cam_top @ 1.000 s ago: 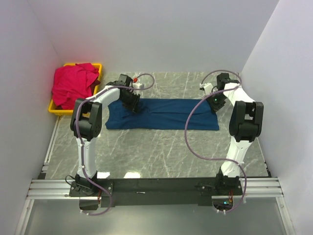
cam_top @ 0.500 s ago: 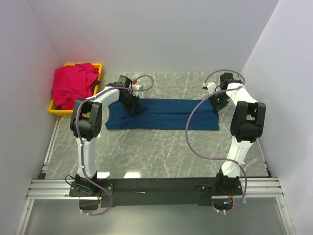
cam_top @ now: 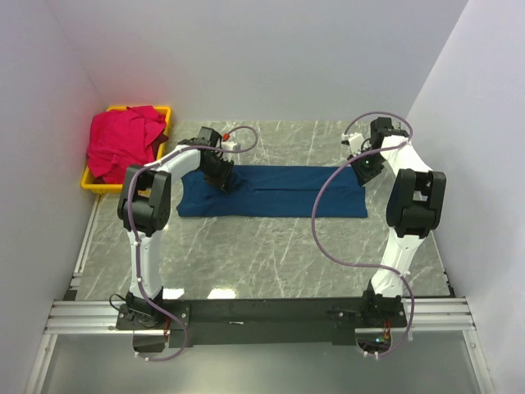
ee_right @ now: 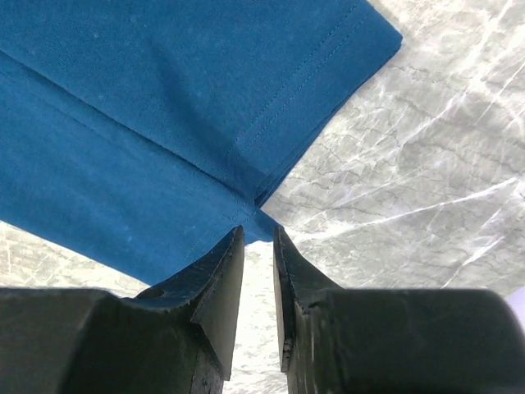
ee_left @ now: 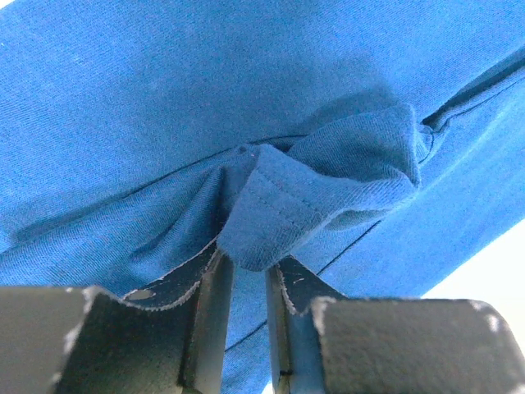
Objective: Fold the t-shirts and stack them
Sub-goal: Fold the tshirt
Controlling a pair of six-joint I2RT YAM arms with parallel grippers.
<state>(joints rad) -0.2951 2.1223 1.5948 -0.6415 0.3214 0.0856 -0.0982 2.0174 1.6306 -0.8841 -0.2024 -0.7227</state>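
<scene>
While the navy t-shirt (cam_top: 271,190) is lying central overhead, the red-pink t-shirt (cam_top: 123,139) at ten o'clock, the left gripper (ee_left: 250,267) is parted at a navy fold. The right gripper (ee_right: 258,238) is hanging parted, empty, probably needing a square grip on the corner at twelve o'clock.

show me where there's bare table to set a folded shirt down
The biggest bare patch is the marble table between the navy t-shirt and the base rail. A narrower strip lies between the shirt and the back wall. Crowded: both shirt ends, at the left tool and right tool, and the yellow bin, heaped with the red-pink t-shirt.
</scene>
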